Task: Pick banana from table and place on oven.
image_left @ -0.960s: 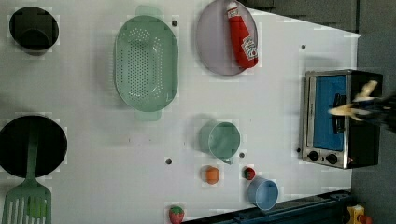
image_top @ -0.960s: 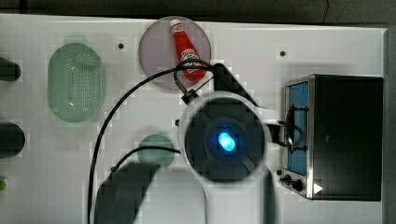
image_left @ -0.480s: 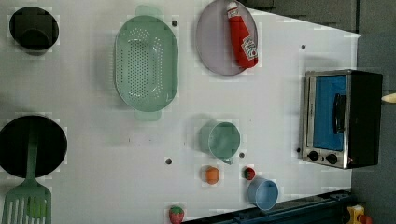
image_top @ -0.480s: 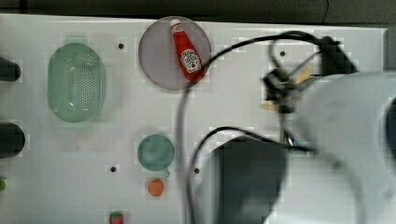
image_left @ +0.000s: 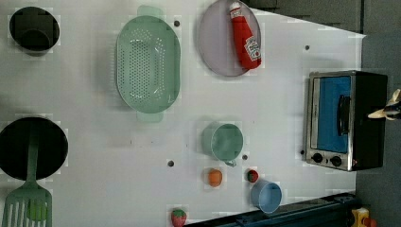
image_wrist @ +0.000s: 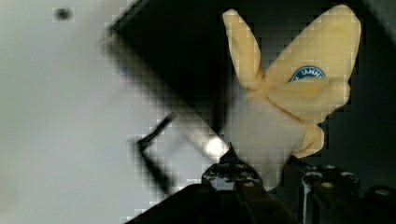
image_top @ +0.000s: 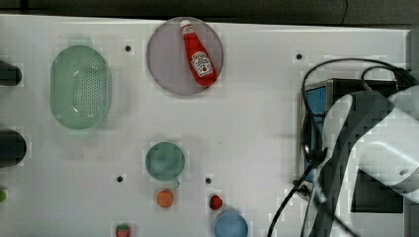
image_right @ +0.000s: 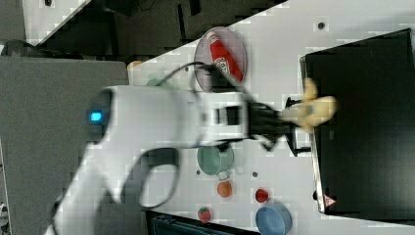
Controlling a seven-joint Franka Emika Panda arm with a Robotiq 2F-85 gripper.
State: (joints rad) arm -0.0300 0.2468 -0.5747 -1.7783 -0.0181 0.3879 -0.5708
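My gripper (image_right: 289,117) is shut on the whitish end of the pale yellow banana (image_right: 315,110). It holds the banana in the air over the black top of the oven (image_right: 367,147), near the oven's front edge. In the wrist view the banana (image_wrist: 289,93) sticks out from between my dark fingertips (image_wrist: 231,169), its peel flaps splayed and a blue sticker on one flap. In the left view the banana (image_left: 390,109) peeks in past the oven (image_left: 345,118). In the top view my arm (image_top: 365,143) covers most of the oven (image_top: 316,98). The white table (image_top: 257,123) lies below.
A red ketchup bottle (image_top: 199,55) lies on a purple plate (image_top: 165,64). A green colander (image_top: 80,86), a green cup (image_top: 164,160), a blue cup (image_top: 230,225), small toy fruits (image_top: 165,198) and black pots (image_left: 34,28) stand on the table. A cable (image_top: 346,64) loops over the oven.
In the top view my arm has swung from the table's middle to the right, over the oven. In the left view the banana went from in front of the oven door to past its top.
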